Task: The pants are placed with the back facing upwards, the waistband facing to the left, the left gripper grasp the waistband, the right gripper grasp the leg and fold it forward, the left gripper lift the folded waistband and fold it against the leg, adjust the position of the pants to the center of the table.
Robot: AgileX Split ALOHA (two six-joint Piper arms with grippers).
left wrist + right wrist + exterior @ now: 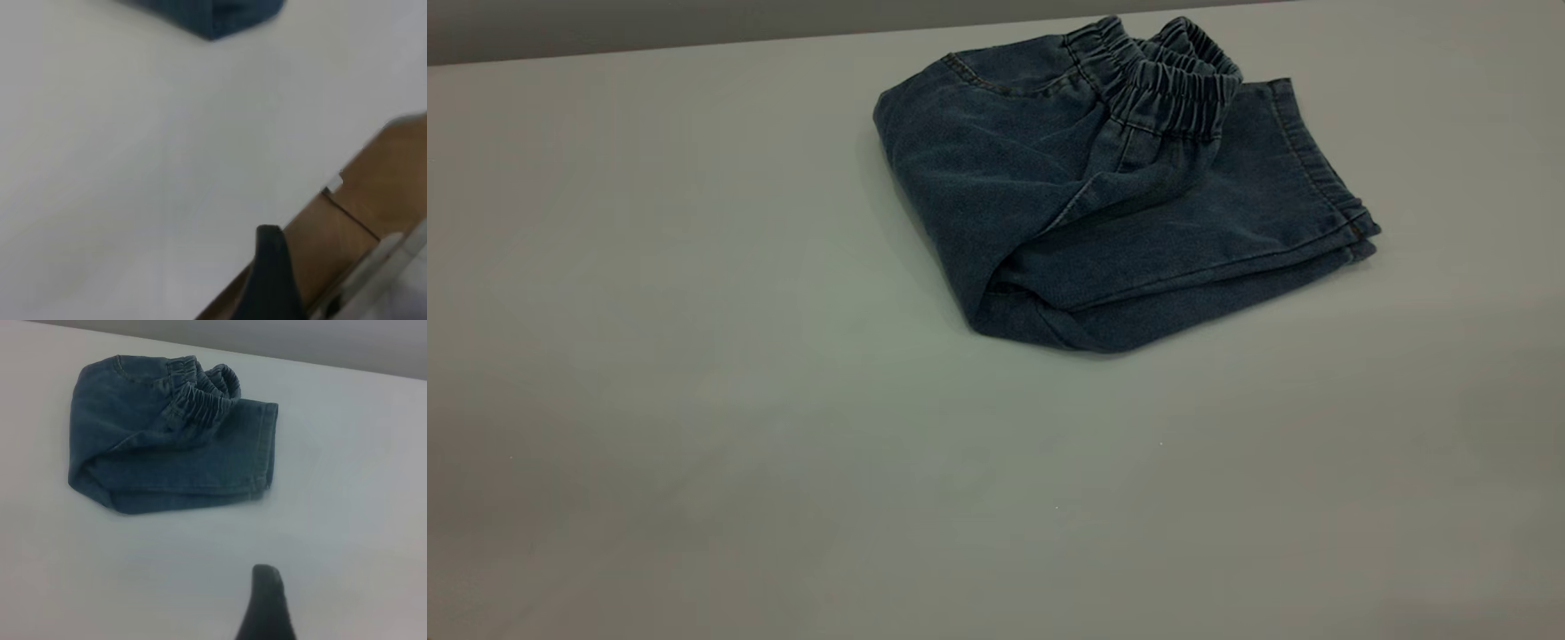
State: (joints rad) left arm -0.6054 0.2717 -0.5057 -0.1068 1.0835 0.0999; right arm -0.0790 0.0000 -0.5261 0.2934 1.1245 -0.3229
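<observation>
The pants lie folded into a compact blue denim bundle on the table, right of centre towards the far edge. The elastic waistband is folded over onto the leg, whose hem points right. No arm shows in the exterior view. In the right wrist view, the dark tip of the right gripper hangs over bare table, well short of the pants, touching nothing. The left gripper hovers at the table's edge, far from the corner of denim.
Brown flooring shows past the table's edge in the left wrist view. A dark wall strip runs behind the table's far edge. Broad bare surface lies left of and in front of the pants.
</observation>
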